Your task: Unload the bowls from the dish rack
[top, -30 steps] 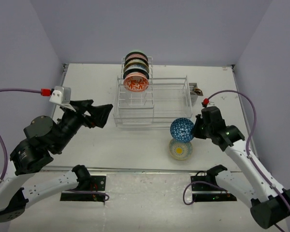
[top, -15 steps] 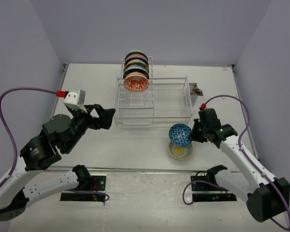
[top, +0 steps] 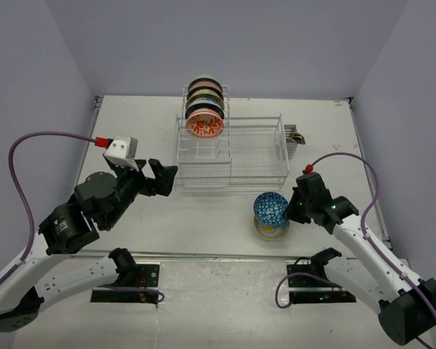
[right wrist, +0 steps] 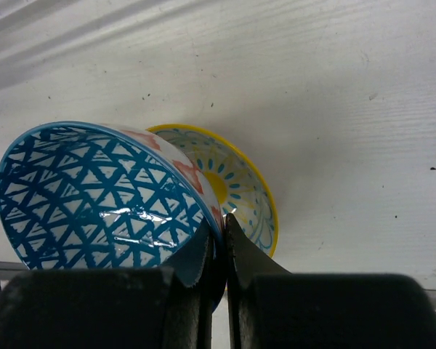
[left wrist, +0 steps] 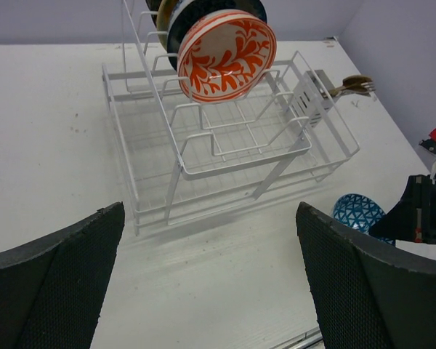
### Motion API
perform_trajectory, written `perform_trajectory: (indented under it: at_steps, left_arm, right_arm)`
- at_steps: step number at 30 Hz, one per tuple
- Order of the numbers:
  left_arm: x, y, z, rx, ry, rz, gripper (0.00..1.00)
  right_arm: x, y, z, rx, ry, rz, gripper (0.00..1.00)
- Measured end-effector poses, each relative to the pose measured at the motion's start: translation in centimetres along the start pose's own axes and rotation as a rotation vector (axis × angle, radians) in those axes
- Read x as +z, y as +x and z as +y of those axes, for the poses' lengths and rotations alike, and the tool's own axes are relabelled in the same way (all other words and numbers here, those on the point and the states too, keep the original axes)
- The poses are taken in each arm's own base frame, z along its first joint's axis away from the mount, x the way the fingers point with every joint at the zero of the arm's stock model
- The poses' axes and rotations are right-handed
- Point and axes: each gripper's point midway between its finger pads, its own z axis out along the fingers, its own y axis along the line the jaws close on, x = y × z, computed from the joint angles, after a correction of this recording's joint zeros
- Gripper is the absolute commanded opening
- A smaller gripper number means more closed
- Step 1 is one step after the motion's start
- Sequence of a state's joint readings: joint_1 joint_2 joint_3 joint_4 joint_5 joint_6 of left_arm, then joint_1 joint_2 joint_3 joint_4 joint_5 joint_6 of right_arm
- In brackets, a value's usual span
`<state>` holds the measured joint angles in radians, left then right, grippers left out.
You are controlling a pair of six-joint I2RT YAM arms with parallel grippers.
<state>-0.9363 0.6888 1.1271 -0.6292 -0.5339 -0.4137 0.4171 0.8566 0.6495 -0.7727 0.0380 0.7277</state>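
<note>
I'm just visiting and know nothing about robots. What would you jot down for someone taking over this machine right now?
Left pincer: open, empty, facing the dish rack.
Right pincer: shut on the rim of the blue bowl, which is tilted over the yellow bowl on the table.
Done: those two bowls are out of the rack.
To do: set the blue bowl down, then unload the red-orange bowl and the other bowls behind it.

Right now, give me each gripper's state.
Left gripper: open, empty.
Right gripper: closed on the rim of the blue triangle-patterned bowl.
</note>
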Motion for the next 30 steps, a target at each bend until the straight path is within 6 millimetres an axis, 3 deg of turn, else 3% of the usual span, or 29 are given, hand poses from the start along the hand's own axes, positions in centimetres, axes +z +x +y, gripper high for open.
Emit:
perform_trajectory:
  at_steps: [5, 15, 25, 30]
  left_arm:
    - [0.7, 1.7, -0.1, 0.030, 0.001, 0.038, 1.00]
    - [0.9, 1.7, -0.1, 0.029, 0.003, 0.029, 1.00]
    - [1.3, 2.2, -0.1, 0.035, -0.004, 0.036, 1.00]
    - [1.7, 2.8, 0.0, 0.045, -0.013, 0.051, 1.00]
  right_arm:
    - [0.3, 1.0, -0.5, 0.018, 0.033, 0.021, 0.00]
    - [2.4, 2.9, -1.3, 0.015, 0.072, 0.096, 0.00]
    - [3.4, 2.5, 1.2, 0.001, -0.042, 0.076, 0.00]
    - [3.9, 2.6, 1.5, -0.006, -0.044, 0.083, 0.00]
